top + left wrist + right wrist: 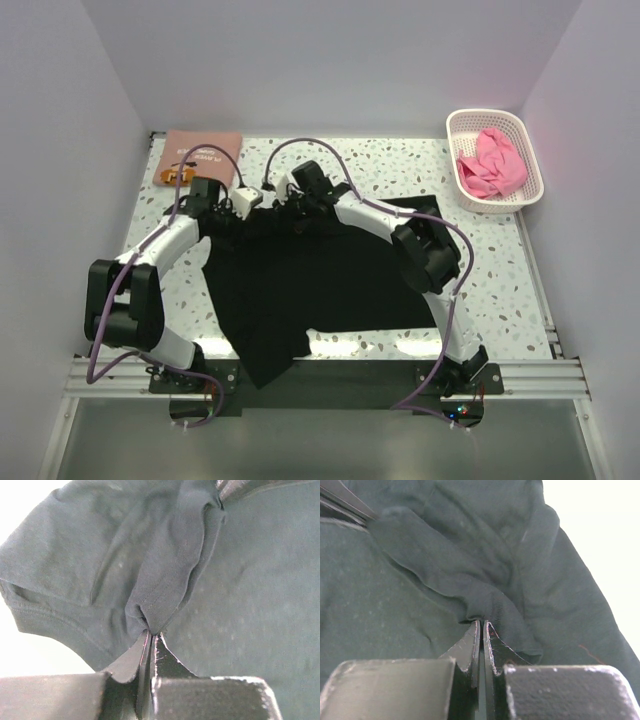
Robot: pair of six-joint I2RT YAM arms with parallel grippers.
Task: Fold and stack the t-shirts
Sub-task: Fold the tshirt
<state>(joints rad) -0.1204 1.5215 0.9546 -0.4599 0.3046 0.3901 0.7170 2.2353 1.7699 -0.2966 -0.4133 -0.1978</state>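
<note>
- A white basket (pixel 455 150) of plastic lattice stands on the far right corner of the table.
- The table (pixel 500 260) has a white top with dark and grey speckles.
- Plain pale walls (pixel 330 60) close the table on the left, the far and the right side.
- A grooved metal rail (pixel 540 375) runs along the near edge.

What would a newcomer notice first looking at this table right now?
A big black t-shirt spread across the middle of the table, with the left gripper and right gripper both shut on bunched folds at its far edge. Next, the bright pink shirt heaped in the white basket at the far right corner.
</note>
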